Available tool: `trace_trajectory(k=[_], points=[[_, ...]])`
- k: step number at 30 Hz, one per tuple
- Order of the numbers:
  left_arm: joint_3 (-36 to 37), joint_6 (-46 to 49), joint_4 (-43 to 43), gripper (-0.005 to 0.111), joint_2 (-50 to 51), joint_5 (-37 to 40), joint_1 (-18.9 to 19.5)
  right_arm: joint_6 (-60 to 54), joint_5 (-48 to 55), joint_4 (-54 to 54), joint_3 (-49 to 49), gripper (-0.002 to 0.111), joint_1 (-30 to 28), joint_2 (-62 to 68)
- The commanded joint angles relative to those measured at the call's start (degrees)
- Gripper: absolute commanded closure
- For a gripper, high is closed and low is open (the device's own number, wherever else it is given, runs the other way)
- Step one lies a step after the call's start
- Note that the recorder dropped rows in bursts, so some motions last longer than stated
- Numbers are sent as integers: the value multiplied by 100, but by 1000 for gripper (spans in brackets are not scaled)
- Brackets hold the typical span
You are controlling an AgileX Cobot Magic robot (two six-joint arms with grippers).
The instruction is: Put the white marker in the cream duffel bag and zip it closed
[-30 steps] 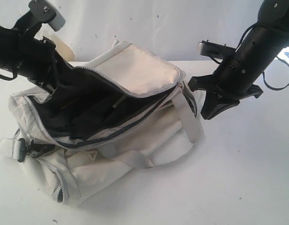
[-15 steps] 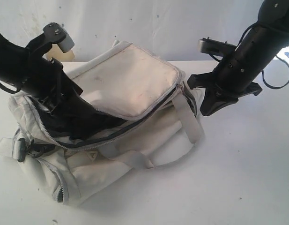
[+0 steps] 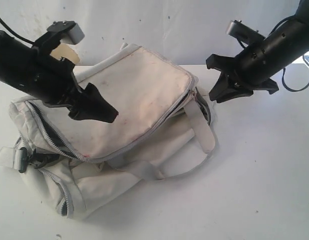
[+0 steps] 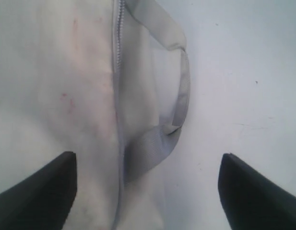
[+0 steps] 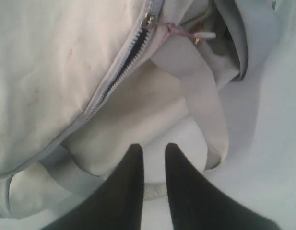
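Two grippers, both empty: left gripper (image 4: 147, 163) spread wide over cream duffel bag (image 3: 134, 85). Narrowly parted right gripper (image 5: 152, 148) above webbing strap (image 5: 205, 96), zipper pull (image 5: 148, 20) beyond.

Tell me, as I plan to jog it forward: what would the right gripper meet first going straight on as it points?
Most likely the bag, on its side panel beside the strap; the right gripper points there, though depth is unclear.
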Motion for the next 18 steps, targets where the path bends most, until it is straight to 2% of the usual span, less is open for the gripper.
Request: trace_trajectory(k=[1,4,8,15,18], points=[[-27,-84,-77,2,-56,-383,-390,-878,-582,111,-22,90,-54,46],[-27,-84,-88,2,-56,-481,-526,-1790,-1204,228,-22,90,-54,178],[-27,-126,-88,2,-56,-452,-528,-2687,-1294,614,-22,88,-54,431],[25,-163,-98,2,-56,-700,-528,-3933,-1131,1277,-22,73,-54,796],[25,-163,-98,2,-56,-727,-528,-4426,-1250,1515,-22,71,-54,878]])
